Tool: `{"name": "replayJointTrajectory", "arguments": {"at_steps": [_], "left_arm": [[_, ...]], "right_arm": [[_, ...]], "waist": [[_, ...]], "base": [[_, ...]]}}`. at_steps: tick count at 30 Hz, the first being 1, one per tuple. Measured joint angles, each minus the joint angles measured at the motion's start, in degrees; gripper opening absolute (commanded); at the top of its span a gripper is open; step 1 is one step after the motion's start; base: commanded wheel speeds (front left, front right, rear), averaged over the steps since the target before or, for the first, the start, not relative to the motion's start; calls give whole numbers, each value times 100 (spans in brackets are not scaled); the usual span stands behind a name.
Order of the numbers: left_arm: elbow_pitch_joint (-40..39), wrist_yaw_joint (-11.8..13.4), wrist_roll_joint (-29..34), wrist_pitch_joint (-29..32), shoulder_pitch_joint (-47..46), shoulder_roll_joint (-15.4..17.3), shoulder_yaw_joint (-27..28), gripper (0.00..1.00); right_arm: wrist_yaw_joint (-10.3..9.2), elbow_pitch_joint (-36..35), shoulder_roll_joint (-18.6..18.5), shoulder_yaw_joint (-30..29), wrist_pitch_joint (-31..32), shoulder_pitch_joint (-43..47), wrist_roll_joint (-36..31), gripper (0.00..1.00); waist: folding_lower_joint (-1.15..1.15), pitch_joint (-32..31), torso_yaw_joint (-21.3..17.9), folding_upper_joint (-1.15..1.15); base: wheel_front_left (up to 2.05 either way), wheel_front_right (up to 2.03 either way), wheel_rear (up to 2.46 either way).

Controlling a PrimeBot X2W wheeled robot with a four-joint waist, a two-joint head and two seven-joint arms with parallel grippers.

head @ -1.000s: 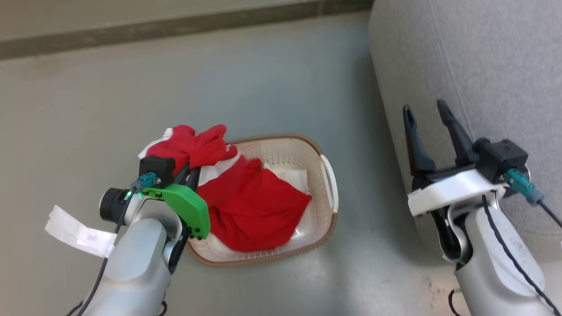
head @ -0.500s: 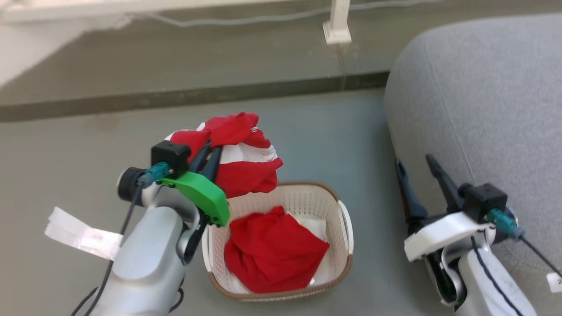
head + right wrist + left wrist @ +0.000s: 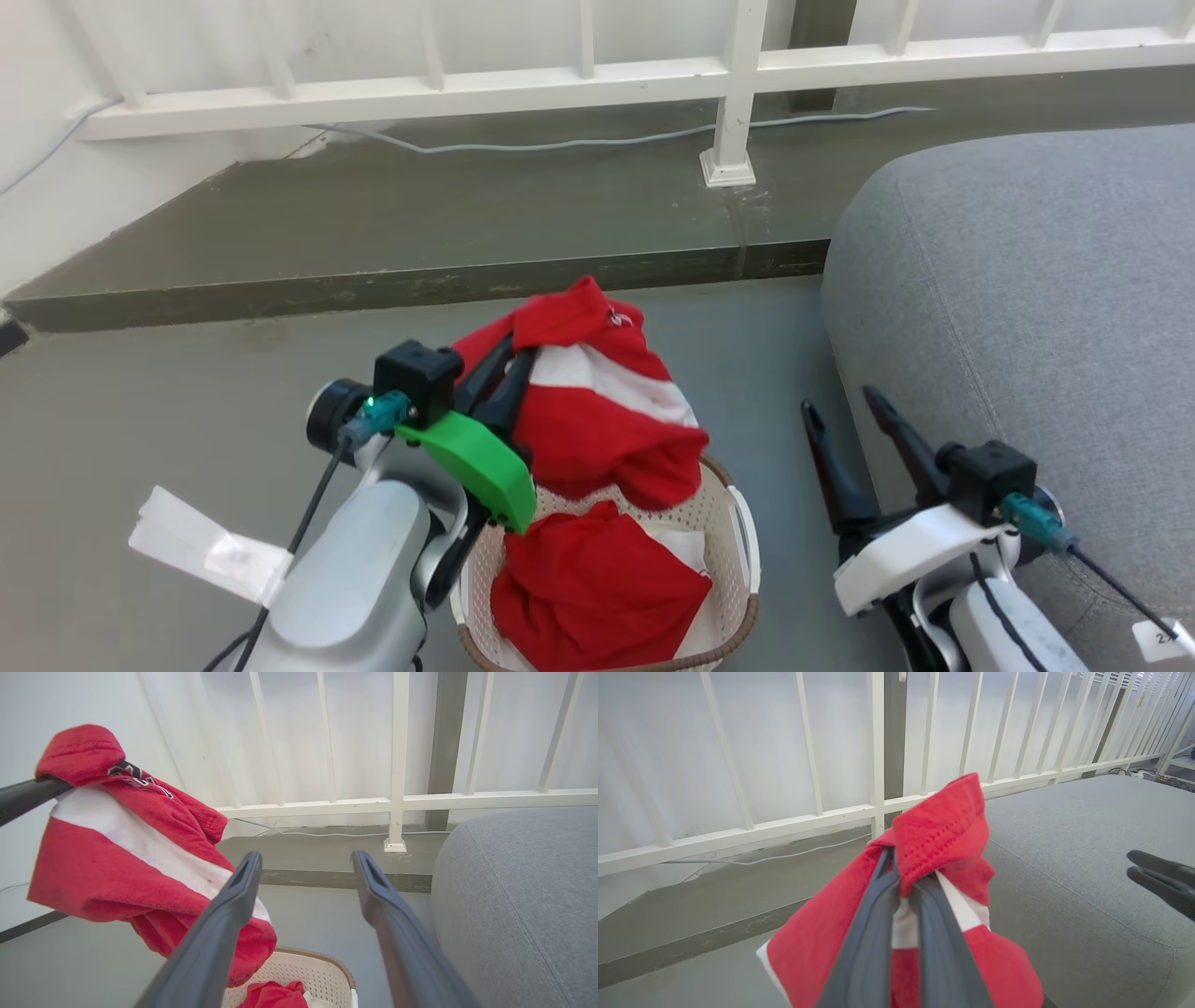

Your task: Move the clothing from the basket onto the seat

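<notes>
My left gripper (image 3: 515,347) is shut on a red garment with a white stripe (image 3: 607,420), and the cloth hangs in the air above the cream basket (image 3: 745,551). In the left wrist view the dark fingers (image 3: 873,924) pinch a red fold (image 3: 941,830). A second red garment (image 3: 597,593) lies inside the basket. The grey seat (image 3: 1018,280) rises at the right. My right gripper (image 3: 843,403) stands open and empty between the basket and the seat's edge. From the right wrist view, the lifted garment (image 3: 121,844) hangs at the left and the basket (image 3: 308,970) sits below.
A white railing (image 3: 728,75) runs along the back above a raised concrete step (image 3: 420,280), with a grey cable (image 3: 607,142) lying on it. A white paper tag (image 3: 205,551) hangs from my left forearm. Grey floor surrounds the basket.
The head camera has tilted up, bringing the railing into view. My left gripper has lifted the striped garment clear of the basket and carried it rightward. The right gripper stays open.
</notes>
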Motion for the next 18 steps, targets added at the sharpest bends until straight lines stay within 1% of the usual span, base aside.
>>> {"name": "replayJointTrajectory", "arguments": {"at_steps": [3,8,13,16,18], "left_arm": [[-121,0,-18,58,118,46,-45,0],[-312,0,-152,131,238,177,-100,0],[-513,0,-191,267,285,196,-162,0],[-634,0,-198,320,323,199,-214,0],[-699,0,-201,358,353,199,-282,0]], "right_arm": [[8,-63,10,110,0,75,1,100],[110,-159,13,444,0,82,26,100],[207,-190,24,1023,1,82,79,100],[213,-182,33,1426,9,82,131,100],[256,-162,38,1636,10,81,166,100]], "waist": [[0,-30,-10,0],[0,-71,-17,0],[0,-101,-10,0],[0,-115,3,0],[0,-124,18,0]], "base": [[0,0,0],[0,0,0],[0,0,0],[0,0,0],[0,0,0]]}}
